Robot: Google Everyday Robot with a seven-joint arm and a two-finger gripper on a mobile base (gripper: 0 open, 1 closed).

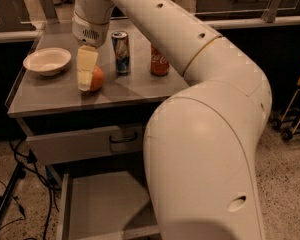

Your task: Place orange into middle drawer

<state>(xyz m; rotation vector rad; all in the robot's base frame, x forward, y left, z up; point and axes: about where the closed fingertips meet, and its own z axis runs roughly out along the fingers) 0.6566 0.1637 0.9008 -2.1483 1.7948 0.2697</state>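
The gripper [88, 82] hangs down over the left part of the table [140, 89] at the one orange [97, 78]. I cannot tell if it is squeezing the orange or not. The orange is down at the table top, partly hidden behind the pale yellow gripper. Just to the left is one white bowl [47, 60]. To the right stand two cans, a blue can [121, 52] near the orange and a red can [160, 60] a bit further on. Under the table top is one shut drawer front [80, 145] with a dark handle [123, 137]. Below it the middle drawer [97, 201] is pulled out, and its floor is bare. The big white arm [210, 134] reaches from the bottom right up to the gripper. It covers the right side of the middle drawer and part of the table.
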